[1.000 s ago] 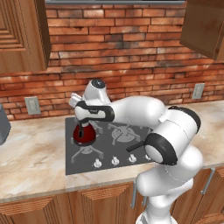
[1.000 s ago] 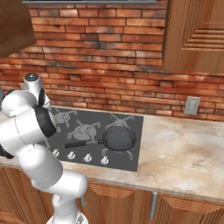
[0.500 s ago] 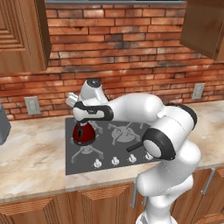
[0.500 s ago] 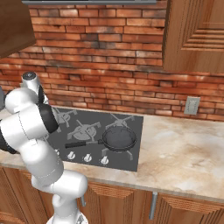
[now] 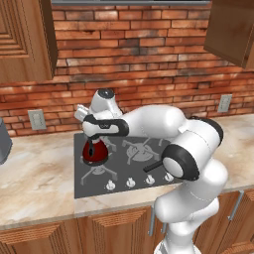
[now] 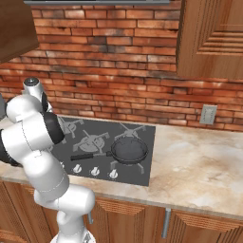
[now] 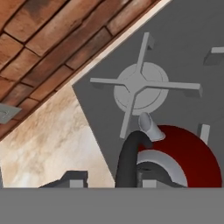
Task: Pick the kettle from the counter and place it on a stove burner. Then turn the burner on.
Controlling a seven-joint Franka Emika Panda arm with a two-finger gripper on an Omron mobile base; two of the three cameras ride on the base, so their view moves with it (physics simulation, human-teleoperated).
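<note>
The kettle sits on the front-left burner of the cooktop, dark red body upright, its black arched handle under the robot's hand. In the left base view the gripper hangs directly over the kettle, the arm reaching across from the right, wrist bent down. The fingers themselves are hidden there behind the hand and the kettle top. In the hand view the kettle lies close below, spout pointing toward the rear burner grate, handle arching up at the bottom of the picture; the finger tips show at the lower edge, standing wide apart with the handle between them. The counter runs beige and marbled to the left of the cooktop and along its front edge. In the right base view a black frying pan rests on the front-right burner, handle pointing left, with a row of knobs along the cooktop's front.
</note>
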